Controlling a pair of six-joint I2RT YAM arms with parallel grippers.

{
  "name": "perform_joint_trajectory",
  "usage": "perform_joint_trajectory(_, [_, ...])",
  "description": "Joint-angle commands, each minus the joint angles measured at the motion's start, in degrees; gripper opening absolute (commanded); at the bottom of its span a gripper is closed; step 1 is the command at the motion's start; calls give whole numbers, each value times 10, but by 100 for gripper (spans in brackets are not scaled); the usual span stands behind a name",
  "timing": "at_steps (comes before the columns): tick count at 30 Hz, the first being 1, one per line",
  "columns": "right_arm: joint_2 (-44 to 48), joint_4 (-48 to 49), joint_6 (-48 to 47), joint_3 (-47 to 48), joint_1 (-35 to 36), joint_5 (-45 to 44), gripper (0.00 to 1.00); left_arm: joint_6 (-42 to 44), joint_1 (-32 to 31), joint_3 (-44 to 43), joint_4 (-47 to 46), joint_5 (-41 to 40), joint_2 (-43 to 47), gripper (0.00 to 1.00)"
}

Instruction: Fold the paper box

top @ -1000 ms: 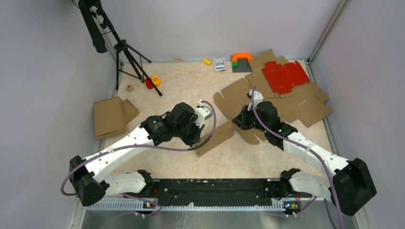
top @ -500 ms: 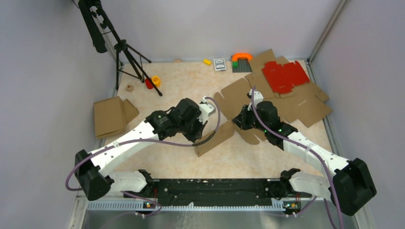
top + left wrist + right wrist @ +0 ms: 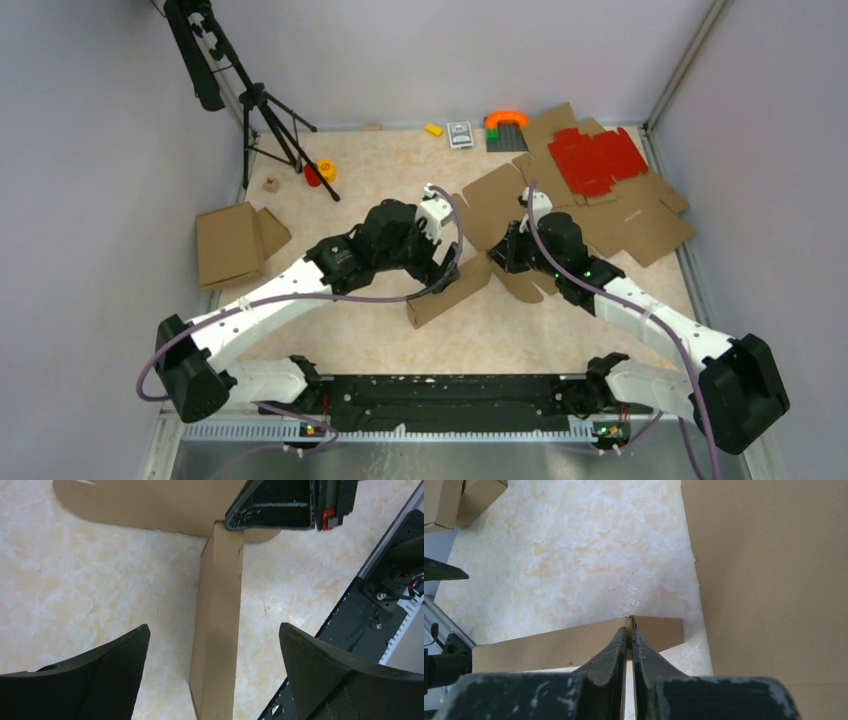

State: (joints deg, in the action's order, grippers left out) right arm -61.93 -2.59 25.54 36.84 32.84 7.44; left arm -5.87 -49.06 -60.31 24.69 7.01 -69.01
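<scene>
A: Any writing legible anywhere?
B: None. Paper box (image 3: 217,630) is plain brown, unprinted where visible.
A: The small card (image 3: 460,134) at the table's (image 3: 380,170) far edge?
B: Printed face, far too small to read.

Upright paper box (image 3: 217,625) flap between left fingers (image 3: 100,680); open table (image 3: 75,580) alongside.

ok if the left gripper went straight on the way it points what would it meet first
The left gripper would most likely meet the upright strip of the paper box standing between its open jaws, though depth is unclear.
</scene>
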Motion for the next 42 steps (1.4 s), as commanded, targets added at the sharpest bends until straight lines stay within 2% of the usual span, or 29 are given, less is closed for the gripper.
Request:
perform_joint_trajectory(1, [6, -38, -9, -7, -1, -9, 5, -14, -1, -60, -19, 13, -56, 98])
perform_joint_trajectory(3, [9, -36, -7, -7, -1, -9, 5, 18, -1, -95, 26, 46, -104, 98])
perform_joint_trajectory(5, [9, -36, -6, -7, -1, -9, 5, 33, -1, -133, 79, 82, -151, 90])
perform_joint_trajectory(6, [9, -37, -6, -6, -1, -10, 6, 34, -1, -160, 110, 83, -172, 90])
perform_joint_trajectory(7, [10, -36, -7, -5, -1, -11, 5, 35, -3, -169, 129, 80, -189, 97])
perform_joint_trajectory(8, [10, -35, -6, -6, -1, -12, 6, 37, -6, -171, 136, 71, -202, 98])
perform_joint_trajectory(16, [14, -31, -4, -9, -1, -17, 6, 34, -23, -178, 165, 10, -253, 98])
perform_joint_trajectory(17, [14, -30, -3, -8, -1, -18, 6, 34, -24, -179, 168, 6, -261, 96])
perform_joint_trajectory(18, [15, -29, -3, -10, -1, -19, 6, 35, -26, -178, 169, 2, -265, 89])
perform_joint_trajectory(22, [20, -26, -2, -11, -1, -27, 6, 30, -35, -189, 185, -26, -291, 56])
perform_joint_trajectory(25, [32, -33, 1, -8, -1, -48, 5, 23, -36, -198, 197, -55, -298, 41])
perform_joint_trajectory(28, [64, -46, 0, -3, -1, -72, 4, 9, -36, -206, 214, -100, -296, 22])
perform_joint_trajectory(29, [79, -50, -2, -2, -1, -89, 4, -2, -36, -210, 220, -123, -293, 19])
perform_joint_trajectory(31, [113, -53, -7, -3, -1, -118, 5, -15, -35, -212, 226, -156, -280, 19])
perform_joint_trajectory(35, [180, -62, -27, -13, -1, -180, 6, -38, -27, -196, 219, -254, -235, 26])
perform_joint_trajectory(36, [192, -65, -33, -15, -1, -191, 5, -40, -21, -189, 213, -269, -223, 20])
perform_joint_trajectory(38, [211, -74, -43, -18, -1, -204, 3, -66, -2, -160, 184, -299, -201, 0])
perform_joint_trajectory(40, [223, -85, -50, -17, -1, -210, 1, -112, 16, -140, 173, -353, -187, 0])
perform_joint_trajectory(42, [231, -94, -56, -17, -1, -211, 1, -178, 30, -132, 187, -458, -184, 0])
